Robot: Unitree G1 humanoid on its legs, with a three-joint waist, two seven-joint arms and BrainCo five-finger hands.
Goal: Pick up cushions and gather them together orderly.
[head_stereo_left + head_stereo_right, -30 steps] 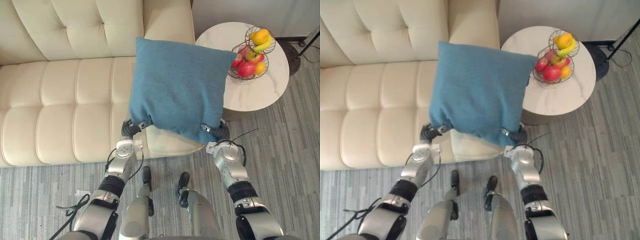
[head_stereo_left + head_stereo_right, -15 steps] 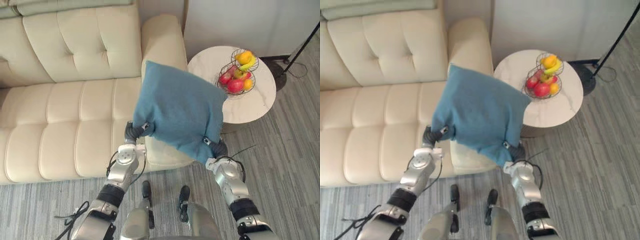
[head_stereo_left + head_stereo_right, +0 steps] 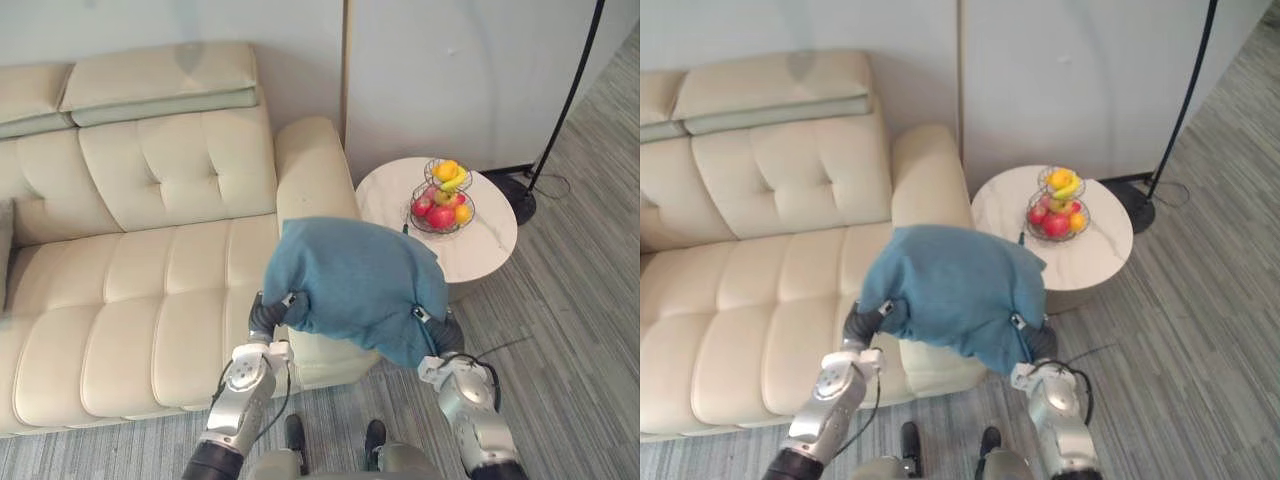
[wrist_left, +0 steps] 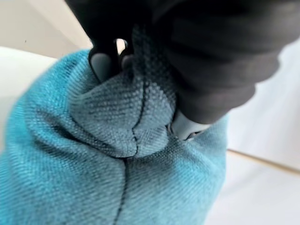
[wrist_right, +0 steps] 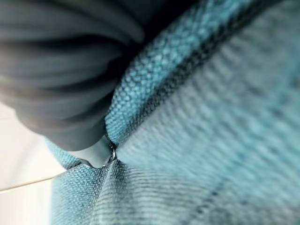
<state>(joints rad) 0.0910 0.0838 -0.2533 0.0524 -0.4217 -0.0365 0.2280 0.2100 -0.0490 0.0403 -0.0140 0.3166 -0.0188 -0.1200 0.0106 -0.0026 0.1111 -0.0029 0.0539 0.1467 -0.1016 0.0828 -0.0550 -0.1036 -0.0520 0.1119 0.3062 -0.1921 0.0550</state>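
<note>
My left hand (image 3: 267, 314) and right hand (image 3: 444, 336) each grip a corner of the blue cushion (image 3: 350, 280), which spans between them, the sofa (image 3: 150, 290) beneath.

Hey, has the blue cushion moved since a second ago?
Yes, but I cannot tell whether my hands have raised or lowered it: the whole view has shifted, so the camera moved too. Against the sofa armrest, the blue cushion hangs over its front end.
</note>
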